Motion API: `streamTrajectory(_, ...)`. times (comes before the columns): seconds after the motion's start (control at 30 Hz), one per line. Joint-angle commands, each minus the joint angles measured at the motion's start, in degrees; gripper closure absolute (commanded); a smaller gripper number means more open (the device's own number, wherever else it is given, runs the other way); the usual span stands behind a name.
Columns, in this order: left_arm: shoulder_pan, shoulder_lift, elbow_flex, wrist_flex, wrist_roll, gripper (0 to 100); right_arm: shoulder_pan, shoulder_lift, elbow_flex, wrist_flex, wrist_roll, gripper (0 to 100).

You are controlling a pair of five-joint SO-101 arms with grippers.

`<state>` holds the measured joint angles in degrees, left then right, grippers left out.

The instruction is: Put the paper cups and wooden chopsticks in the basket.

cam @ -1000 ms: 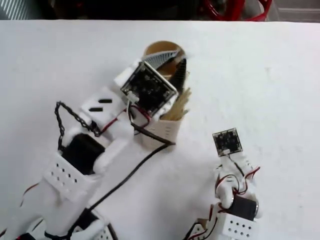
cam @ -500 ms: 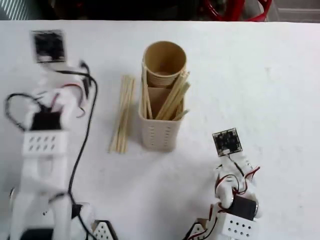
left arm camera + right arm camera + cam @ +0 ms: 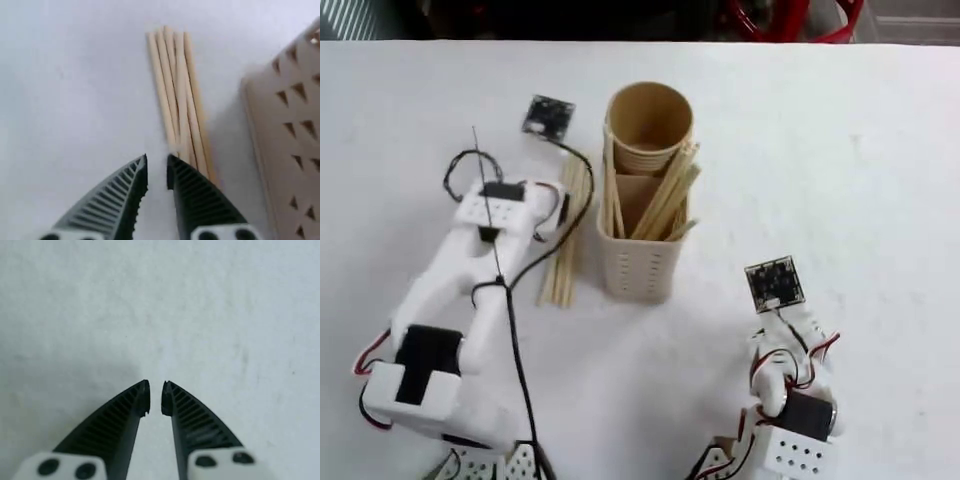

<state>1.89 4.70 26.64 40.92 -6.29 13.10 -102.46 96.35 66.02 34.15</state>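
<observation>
A cream perforated basket (image 3: 642, 262) stands mid-table. Stacked paper cups (image 3: 648, 122) sit in its far part, and several wooden chopsticks (image 3: 667, 195) lean in its near part. A loose bundle of chopsticks (image 3: 560, 262) lies on the table just left of the basket. My left gripper (image 3: 564, 205) hangs over that bundle. Its jaws are open by a narrow gap (image 3: 157, 167), nothing is held, and the sticks (image 3: 176, 95) run on past the tips beside the basket wall (image 3: 287, 130). My right gripper (image 3: 155, 399) is open by a narrow gap over bare table, on the right arm (image 3: 788, 350) near the front.
The white table (image 3: 840, 160) has free room to the right and behind the basket. A black cable (image 3: 515, 300) trails along the left arm. Dark and red objects lie beyond the table's far edge.
The left arm was over the basket a second ago. It then swung far left and now stands over the loose chopsticks. The right arm has not moved.
</observation>
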Motion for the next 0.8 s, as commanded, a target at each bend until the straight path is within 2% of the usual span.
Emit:
streamTrajectory(0.0, 0.04, -0.13, -3.16, 1.67, -0.53, 84, 0.22, -0.31, 0.53, 0.22, 0.26, 94.2)
streamTrajectory(0.23, 0.13, 0.40, -0.70, 1.23, -2.11, 84, 0.22, -0.31, 0.53, 0.22, 0.26, 94.2)
streamTrajectory(0.57, 0.04, 10.68, -9.05, 5.54, -1.85, 84, 0.22, -0.31, 0.53, 0.22, 0.26, 94.2)
streamTrajectory(0.77, -1.10, 11.30, -9.58, 6.15, 0.70, 89, 0.22, -0.31, 0.53, 0.22, 0.26, 94.2)
